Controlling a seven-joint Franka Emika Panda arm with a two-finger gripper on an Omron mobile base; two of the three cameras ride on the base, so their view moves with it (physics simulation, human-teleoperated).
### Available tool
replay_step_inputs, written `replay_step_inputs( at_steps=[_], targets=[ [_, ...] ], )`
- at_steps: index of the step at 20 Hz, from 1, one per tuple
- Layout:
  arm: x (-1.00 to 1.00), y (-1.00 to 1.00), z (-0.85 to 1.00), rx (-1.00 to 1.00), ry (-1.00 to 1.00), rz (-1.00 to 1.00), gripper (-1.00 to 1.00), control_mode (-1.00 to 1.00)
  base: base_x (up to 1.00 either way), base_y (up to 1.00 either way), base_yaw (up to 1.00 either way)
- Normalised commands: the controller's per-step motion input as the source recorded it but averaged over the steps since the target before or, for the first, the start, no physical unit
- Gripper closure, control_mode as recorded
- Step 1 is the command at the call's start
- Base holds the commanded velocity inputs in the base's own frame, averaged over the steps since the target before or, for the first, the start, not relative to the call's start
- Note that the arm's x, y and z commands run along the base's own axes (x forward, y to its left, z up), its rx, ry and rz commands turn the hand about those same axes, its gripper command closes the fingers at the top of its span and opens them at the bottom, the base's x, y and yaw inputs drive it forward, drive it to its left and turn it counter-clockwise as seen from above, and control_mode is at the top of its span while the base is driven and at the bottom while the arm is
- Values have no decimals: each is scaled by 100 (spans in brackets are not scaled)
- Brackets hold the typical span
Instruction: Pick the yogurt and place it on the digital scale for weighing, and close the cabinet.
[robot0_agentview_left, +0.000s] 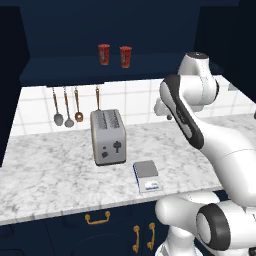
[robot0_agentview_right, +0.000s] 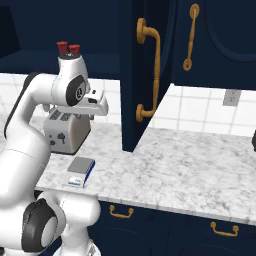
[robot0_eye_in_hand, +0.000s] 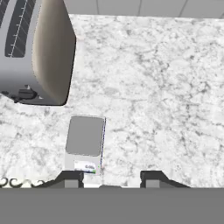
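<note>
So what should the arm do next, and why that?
Probably lift toward the small red tapered yogurt cup in the open dark navy wall cabinet. The two-finger gripper is open, holds nothing and hangs over the marble counter, and the small flat grey-topped digital scale is bare.

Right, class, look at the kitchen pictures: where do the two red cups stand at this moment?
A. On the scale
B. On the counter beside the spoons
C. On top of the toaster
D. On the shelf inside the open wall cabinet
D: both red cups stand side by side on the dark shelf of the open cabinet, above the toaster; the scale has nothing on its plate.
</note>
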Motion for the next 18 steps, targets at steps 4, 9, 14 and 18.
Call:
replay_step_inputs(
  at_steps=[4, 9, 14, 18],
  targets=[
    [-59, -3, 1, 0, -6, 0, -100, -100, 0, 0, 0],
    [-58, 32, 31, 0, -45, 4, -100, -100, 0, 0, 0],
    [-25, 35, 47, 0, -48, 5, -100, -100, 0, 0, 0],
    [-12, 28, 57, 1, -39, 6, -100, -100, 0, 0, 0]
  ],
)
